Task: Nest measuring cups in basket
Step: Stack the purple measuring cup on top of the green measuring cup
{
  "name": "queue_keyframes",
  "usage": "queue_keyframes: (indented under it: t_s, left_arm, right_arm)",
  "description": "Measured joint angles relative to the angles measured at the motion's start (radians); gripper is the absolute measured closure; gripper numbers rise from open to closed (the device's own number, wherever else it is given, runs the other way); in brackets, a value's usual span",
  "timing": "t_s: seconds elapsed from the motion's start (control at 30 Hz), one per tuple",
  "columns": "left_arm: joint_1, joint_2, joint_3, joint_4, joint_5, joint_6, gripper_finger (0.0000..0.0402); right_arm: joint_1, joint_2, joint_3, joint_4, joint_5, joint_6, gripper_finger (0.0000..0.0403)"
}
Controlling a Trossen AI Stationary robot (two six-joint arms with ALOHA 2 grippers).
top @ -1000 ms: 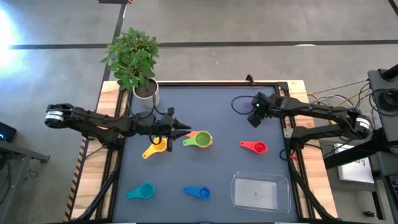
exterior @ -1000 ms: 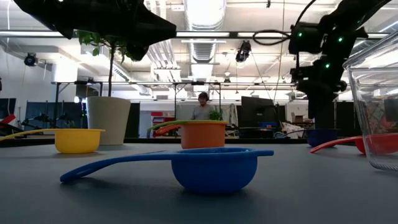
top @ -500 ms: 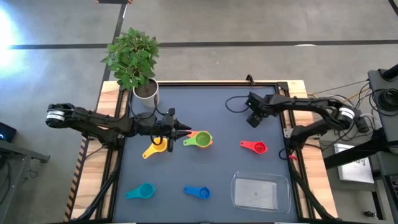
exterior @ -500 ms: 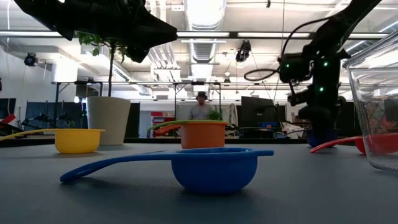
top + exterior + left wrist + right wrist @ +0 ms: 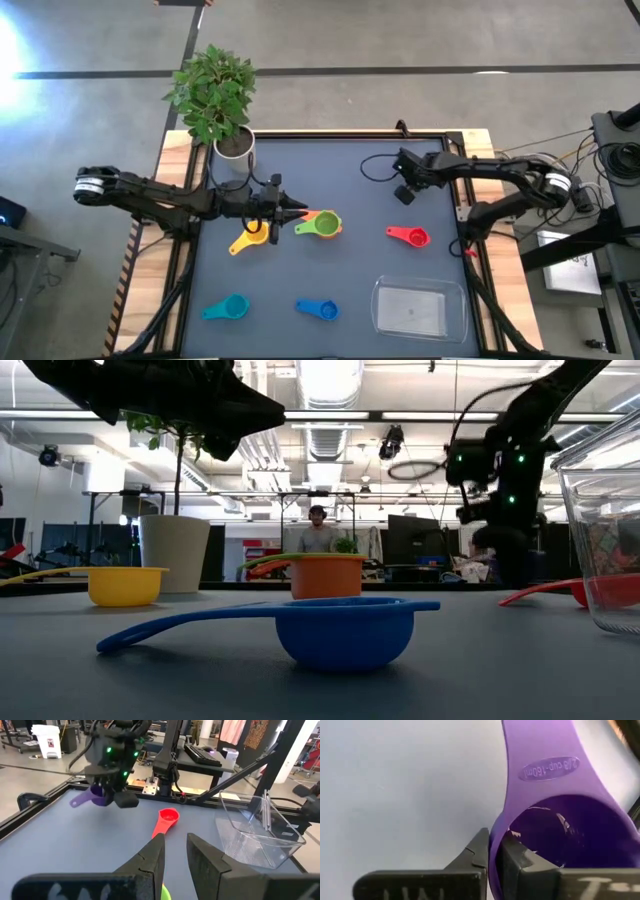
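My right gripper point(image 5: 404, 192) is over the table's far right part, shut on the purple cup point(image 5: 97, 799). The high view hides that cup under the gripper. My left gripper point(image 5: 300, 212) hovers with a narrow gap between its fingers, just left of the green cup point(image 5: 322, 226). The green cup sits inside the orange cup point(image 5: 327, 575). On the table stand the yellow cup point(image 5: 250, 238), red cup point(image 5: 410, 236), teal cup point(image 5: 228, 307) and blue cup point(image 5: 318, 310). The clear basket point(image 5: 418, 306) sits at the near right. My right gripper pinches the purple cup's wall point(image 5: 495, 840) beside the root of its handle point(image 5: 545, 770), with one finger inside the bowl and one outside, coming from above. The cup stays upright, its handle pointing away from the fingers. Whether its base is off the table I cannot tell.
A potted plant point(image 5: 232, 145) stands at the far left corner. Bare table lies between the red cup and the green and orange pair, and between the basket and the blue cup. A person point(image 5: 317, 535) stands in the room beyond the table.
My right gripper has come down and shut on the purple cup. In the low view the cup is now mostly hidden by the gripper.
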Motion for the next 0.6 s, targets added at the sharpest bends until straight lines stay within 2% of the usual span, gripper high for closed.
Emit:
queue_keyframes:
  t_s: [0.3,0.47,0.6]
  left_arm:
    - [0.0,0.077,0.003,0.03,-0.008,0.024,0.0338]
    - [0.003,0.13,0.052,0.026,-0.018,0.11,0.0335]
    - [0.003,0.16,0.115,-0.062,-0.037,0.148,0.031]
  right_arm:
    - [0.256,-0.106,0.108,0.049,-0.007,0.102,0.0394]
    - [0.414,-0.09,0.155,0.16,0.001,0.068,0.0394]
    - [0.506,-0.049,0.178,0.225,-0.001,0.031,0.0394]
